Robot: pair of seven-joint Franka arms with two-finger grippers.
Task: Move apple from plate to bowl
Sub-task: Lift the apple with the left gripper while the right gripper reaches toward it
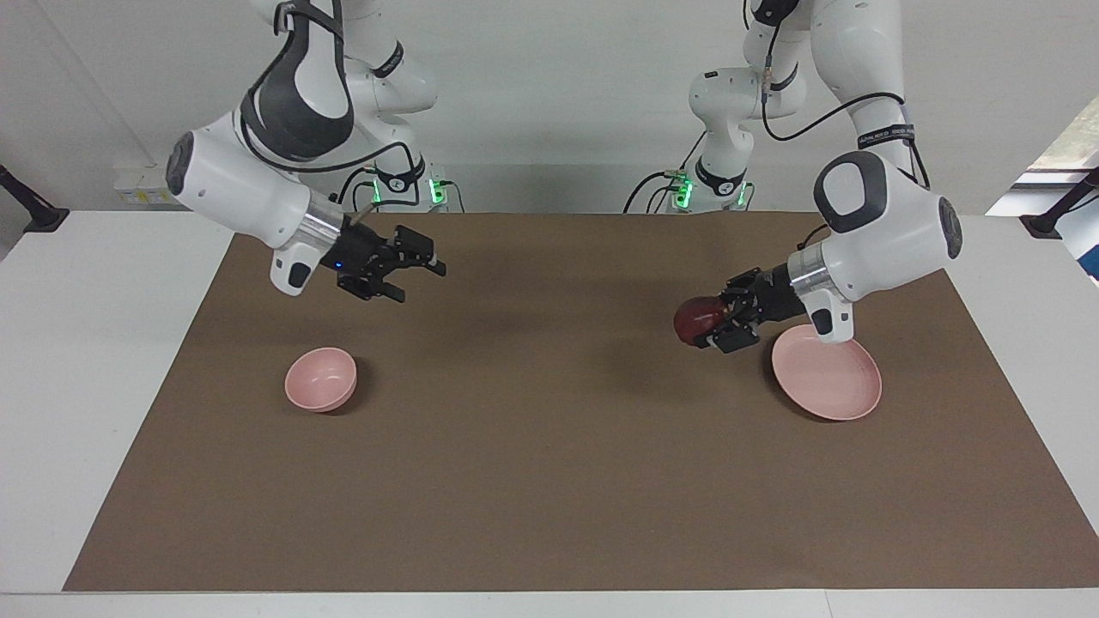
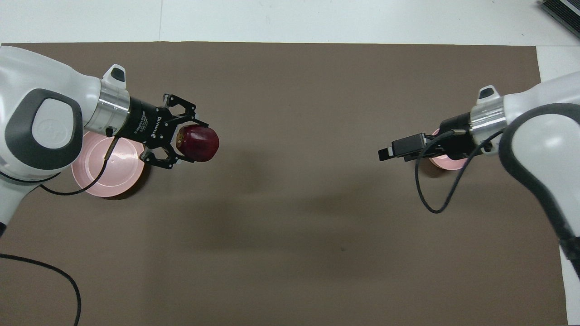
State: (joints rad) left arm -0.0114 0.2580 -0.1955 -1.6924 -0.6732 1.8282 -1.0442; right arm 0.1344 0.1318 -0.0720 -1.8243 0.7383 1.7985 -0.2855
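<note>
Apple (image 1: 697,319) clamped in left gripper (image 1: 717,324), held in air over mat (image 1: 549,481) beside plate (image 1: 837,386). Plate seen bare, bowl (image 1: 320,378) bare too, at right arm's end. Carry step judged underway; handover or long reach across called for next. Right gripper (image 1: 419,273) over mat near bowl, fingers apart, moving.

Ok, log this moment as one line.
left gripper: shut on apple, raised beside plate | right gripper: open, above mat near bowl | bowl: empty
</note>
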